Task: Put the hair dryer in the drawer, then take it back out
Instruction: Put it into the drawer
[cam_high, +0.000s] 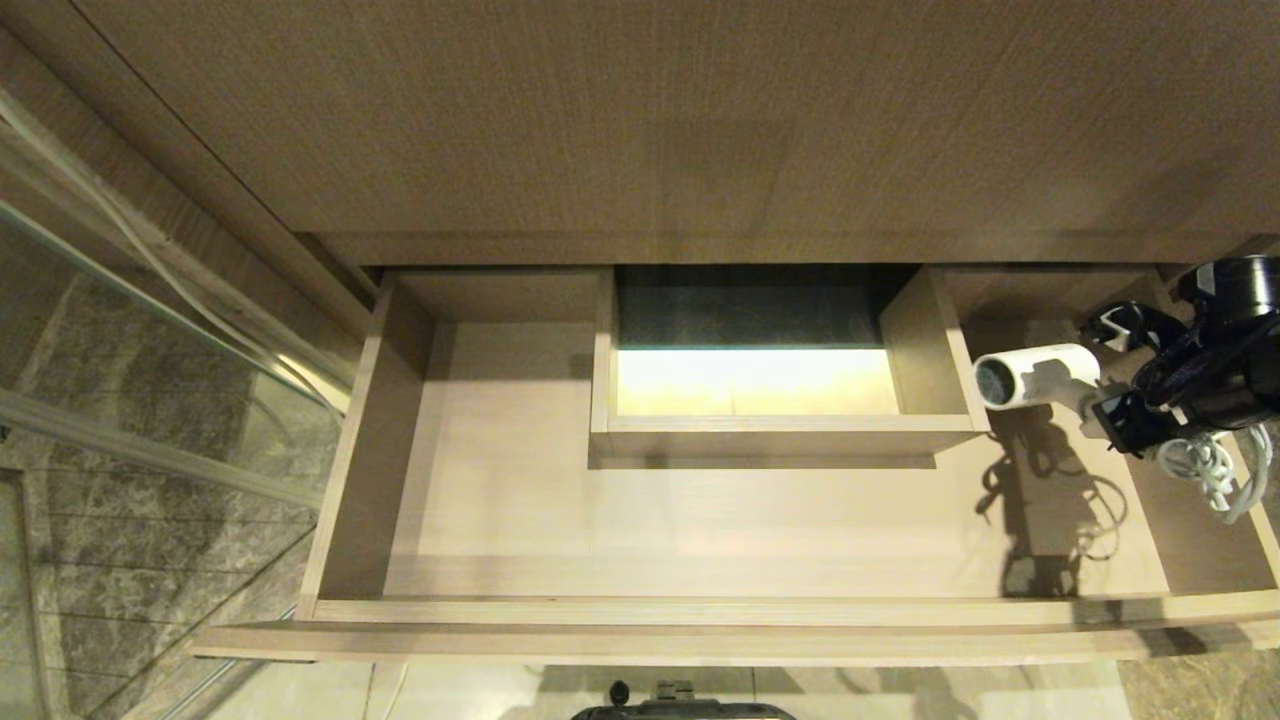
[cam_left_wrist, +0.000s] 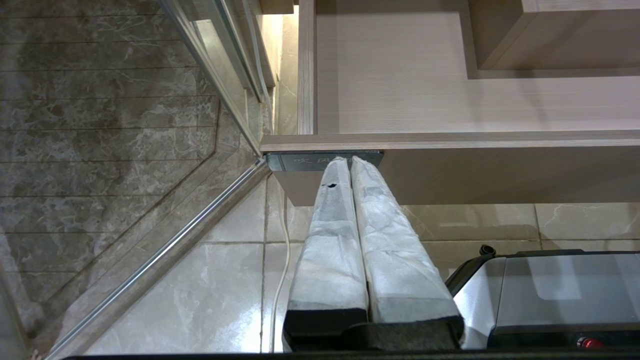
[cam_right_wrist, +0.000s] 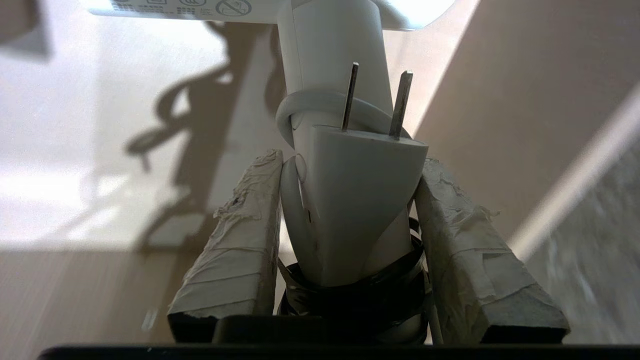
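Matt wood-grain drawer (cam_high: 700, 540), smooth dryer (cam_high: 1040, 378)

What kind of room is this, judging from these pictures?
Most likely a bathroom, perhaps in a hotel. A glass partition stands beside marble-like tiles, and a hair dryer, held by the right gripper, hangs over an open wooden drawer.

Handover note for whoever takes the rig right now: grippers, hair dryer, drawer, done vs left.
Right gripper: shut on the hair dryer at its handle, with the plug between the fingers; held above the right end of the drawer, barrel level.
Left gripper: shut, holding nothing, parked by the drawer's front left corner.
Drawer pulled open.
Whether the dryer is going in or coming out cannot be told; check that first.
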